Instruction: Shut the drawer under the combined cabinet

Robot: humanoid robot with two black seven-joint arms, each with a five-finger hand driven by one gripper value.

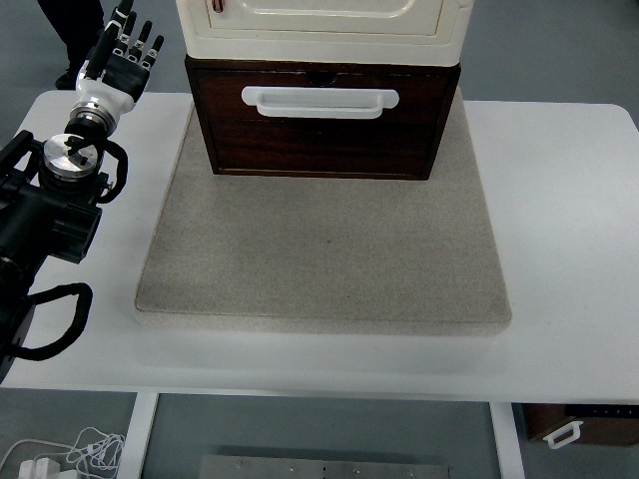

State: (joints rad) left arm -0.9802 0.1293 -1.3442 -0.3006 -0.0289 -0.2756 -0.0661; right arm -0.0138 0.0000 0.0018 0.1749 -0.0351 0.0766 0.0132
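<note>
While the left hand [118, 62] hangs off to the left of the drawer [321, 118], its fingers [140, 40] are spread and loosely extended, gripping nothing. It sits well apart from the drawer, beyond that drawer's left end and a little farther from the camera than its front face, above the rear left corner of the white table [559, 230]. The black left arm [50, 210] runs from the picture's left edge up to the white wrist.

The drawer is a dark brown wooden box with a long white handle [319, 102] across the upper part of its front. It lies directly beneath the cream cabinet [324, 25], and its front face is about flush with the cabinet's front. The drawer rests on the rear part of a grey speckled mat [319, 259], which spreads out from the drawer's front toward the camera and covers the middle of the table.

Behind the hand, at the top left corner, a person's dark trouser legs and shoes [72, 40] stand on the grey floor. Below the table's near edge, white cables [70, 454] lie on the floor at the lower left.
</note>
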